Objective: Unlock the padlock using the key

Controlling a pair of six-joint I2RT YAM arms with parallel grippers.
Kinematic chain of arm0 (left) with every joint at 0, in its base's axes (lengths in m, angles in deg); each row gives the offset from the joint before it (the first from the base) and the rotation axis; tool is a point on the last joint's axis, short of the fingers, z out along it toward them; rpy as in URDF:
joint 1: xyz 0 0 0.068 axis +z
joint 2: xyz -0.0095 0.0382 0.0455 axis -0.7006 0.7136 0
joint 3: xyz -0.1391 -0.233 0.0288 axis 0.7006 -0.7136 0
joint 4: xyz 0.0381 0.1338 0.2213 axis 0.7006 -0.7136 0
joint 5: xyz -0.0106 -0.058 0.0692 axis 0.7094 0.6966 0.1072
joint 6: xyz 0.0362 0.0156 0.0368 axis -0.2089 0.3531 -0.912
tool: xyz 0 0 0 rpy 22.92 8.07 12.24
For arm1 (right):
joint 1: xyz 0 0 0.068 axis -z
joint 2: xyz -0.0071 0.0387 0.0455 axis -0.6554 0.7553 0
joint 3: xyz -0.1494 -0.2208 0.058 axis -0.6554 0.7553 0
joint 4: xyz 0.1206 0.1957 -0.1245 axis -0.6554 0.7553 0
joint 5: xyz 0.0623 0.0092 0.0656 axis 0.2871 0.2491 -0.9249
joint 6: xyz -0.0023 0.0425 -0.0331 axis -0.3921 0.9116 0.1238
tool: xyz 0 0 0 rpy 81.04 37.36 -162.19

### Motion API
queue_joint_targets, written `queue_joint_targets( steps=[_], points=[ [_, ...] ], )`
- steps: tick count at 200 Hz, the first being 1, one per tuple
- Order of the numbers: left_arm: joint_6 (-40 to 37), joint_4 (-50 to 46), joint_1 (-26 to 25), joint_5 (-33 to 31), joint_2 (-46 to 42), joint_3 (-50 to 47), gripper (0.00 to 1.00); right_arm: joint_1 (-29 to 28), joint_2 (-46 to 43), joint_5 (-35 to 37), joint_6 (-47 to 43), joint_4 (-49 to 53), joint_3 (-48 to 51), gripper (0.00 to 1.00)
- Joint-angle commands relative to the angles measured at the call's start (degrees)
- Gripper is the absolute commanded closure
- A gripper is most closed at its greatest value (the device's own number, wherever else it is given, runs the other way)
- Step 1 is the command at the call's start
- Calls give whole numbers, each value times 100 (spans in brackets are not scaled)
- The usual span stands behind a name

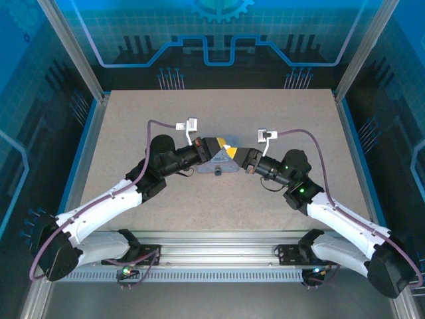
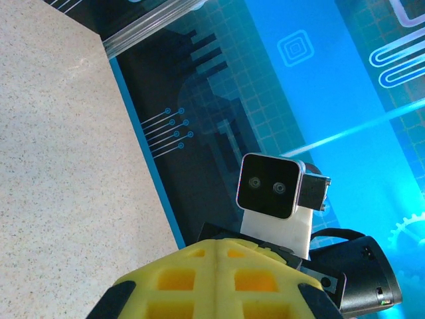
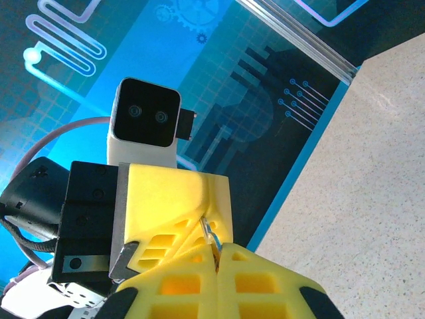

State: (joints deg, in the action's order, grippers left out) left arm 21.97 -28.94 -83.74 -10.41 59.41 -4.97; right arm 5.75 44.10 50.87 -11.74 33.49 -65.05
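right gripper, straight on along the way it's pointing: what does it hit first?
The left gripper. In the right wrist view its yellow fingers sit directly ahead of the right gripper, whose tips are shut. Only a small metal piece lies between them, and any gap looks minimal. Depth is hard to judge.

We make out the padlock (image 1: pixel 218 171) only as a dark speck, too small to read, silver sliver (image 3: pixel 212 232) pinched at the right claw (image 3: pixel 218 256), mostly buried, what it is we cannot tell, left claw (image 2: pixel 214 256) cropped by the lower edge
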Motion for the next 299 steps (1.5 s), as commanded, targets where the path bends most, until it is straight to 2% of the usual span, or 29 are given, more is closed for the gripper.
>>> queue_joint_targets(
  steps=[1, 59, 63, 72, 92, 101, 128, 137, 172, 189, 235, 262, 299],
  points=[
    [38, 80, -2, 66, -98, -97, 100, 20, -134, -18, -160, 18, -229, 100],
    [-46, -111, -2, -23, -216, -118, 100, 36, -116, -93, -327, 349, -302, 100],
    [-56, -164, 4, -51, -236, -112, 93, 39, -116, -118, -357, 401, -318, 100],
    [-87, -316, 2, -152, -296, -104, 69, 48, -124, -135, -433, 597, -374, 100],
    [-220, -608, 7, -341, -463, -130, 53, 122, -200, -193, -690, 1181, -495, 100],
    [-280, -825, 15, -465, -543, -124, 41, 183, -274, -207, -806, 1448, -513, 100],
    [-560, -1702, 41, -858, -794, -107, 28, 461, -553, -211, -1288, 2542, -588, 100],
    [-686, -2089, 51, -1038, -849, -65, 21, 533, -635, -96, -1587, 3058, -675, 100],
    [-1030, -3257, 151, -1604, -794, 81, 6, 679, -740, 404, -2552, 4501, -1017, 100],
    [-1134, -3462, 238, -1806, -653, 63, 1, 690, -715, 706, -2889, 4861, -1107, 100],
    [-1436, -3496, 741, -1904, 240, 206, 1, 743, -299, 1622, -3462, 5422, -1318, 100],
    [-1533, -3085, 1127, -1952, 884, 321, 1, 757, -169, 1671, -3472, 5338, -1187, 100],
    [-1534, -2477, 1582, -1483, 2029, 798, 1, 775, -320, 1762, -3414, 5349, -989, 100]
  ],
)
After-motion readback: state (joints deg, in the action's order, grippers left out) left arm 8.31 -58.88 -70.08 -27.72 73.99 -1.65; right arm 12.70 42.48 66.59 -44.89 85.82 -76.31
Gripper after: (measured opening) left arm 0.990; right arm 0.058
